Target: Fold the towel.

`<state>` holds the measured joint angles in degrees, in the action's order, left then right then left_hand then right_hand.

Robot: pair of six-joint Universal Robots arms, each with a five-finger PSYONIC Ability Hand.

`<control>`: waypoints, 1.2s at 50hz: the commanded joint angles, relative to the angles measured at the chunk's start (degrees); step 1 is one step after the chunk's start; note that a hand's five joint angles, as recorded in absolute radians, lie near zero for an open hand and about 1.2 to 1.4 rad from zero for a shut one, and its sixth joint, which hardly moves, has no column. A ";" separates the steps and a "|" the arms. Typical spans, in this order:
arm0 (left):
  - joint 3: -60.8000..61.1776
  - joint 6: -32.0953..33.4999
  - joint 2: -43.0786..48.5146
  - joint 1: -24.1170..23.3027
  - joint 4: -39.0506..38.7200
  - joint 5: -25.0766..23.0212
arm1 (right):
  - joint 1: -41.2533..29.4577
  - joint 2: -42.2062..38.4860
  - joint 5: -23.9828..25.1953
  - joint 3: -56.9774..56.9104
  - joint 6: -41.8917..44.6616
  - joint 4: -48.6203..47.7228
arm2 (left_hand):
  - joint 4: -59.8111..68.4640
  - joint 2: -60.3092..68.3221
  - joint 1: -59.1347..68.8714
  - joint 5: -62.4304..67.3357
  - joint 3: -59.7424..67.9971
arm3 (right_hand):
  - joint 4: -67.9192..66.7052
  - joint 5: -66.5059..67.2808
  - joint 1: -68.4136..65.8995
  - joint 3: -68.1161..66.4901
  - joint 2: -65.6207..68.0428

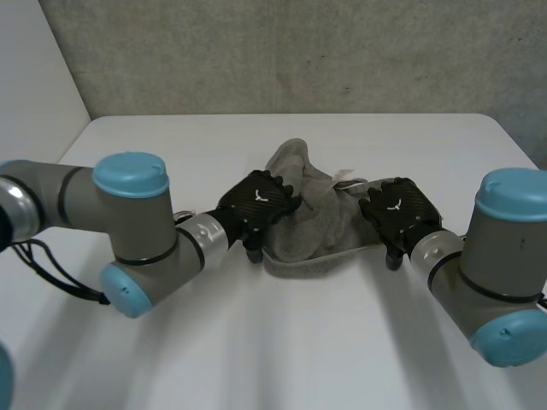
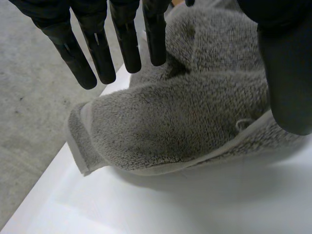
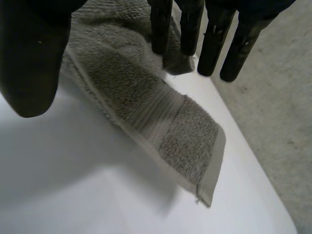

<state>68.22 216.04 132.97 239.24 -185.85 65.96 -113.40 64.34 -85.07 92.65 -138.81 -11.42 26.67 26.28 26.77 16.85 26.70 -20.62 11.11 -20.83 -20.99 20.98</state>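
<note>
**Entry: towel fold, hazards noted**

1. Left hand: at 9 o'clock of the towel. Its fingers were straight and its thumb opposed them. The cloth ran up between the two, but the hand was judged to be open, not yet grasping the towel.
2. Towel: grey terry, at the centre of the white bench. It was bunched and humped between the two hands, and its 6 o'clock hem lay in a curve.
3. Right hand: at 3 o'clock of the towel. It was open the same way, with straight fingers, and a banded strip of cloth passed between them and the thumb. It was judged not to be gripping the towel yet. One corner trailed loose past the thumb, on the bench.

**Hazards, as judged**

- Slip: either pinch could let go under the sagging weight, because so little cloth was caught.
- Skew: neither hand appeared to hold a true corner, so a fold made from here would likely land crooked.
- Trapped creases: the middle was not spread flat, so folding would seal the hump in.
- Loose corner: it might tuck under on folding.
</note>
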 commanded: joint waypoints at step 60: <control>-19.88 -6.78 16.98 -2.20 -3.12 -0.66 | 12.85 -2.64 -1.24 -11.09 -35.92 11.16 | 31.65 32.04 31.56 31.48 31.62 | -59.38 58.89 -59.17 -59.01 59.02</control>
<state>49.25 209.57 148.73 237.59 -189.12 65.53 -100.61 61.67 -86.19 81.94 -174.68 -0.34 56.82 57.01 56.79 46.39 56.79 -76.26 66.92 -75.76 -76.76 76.49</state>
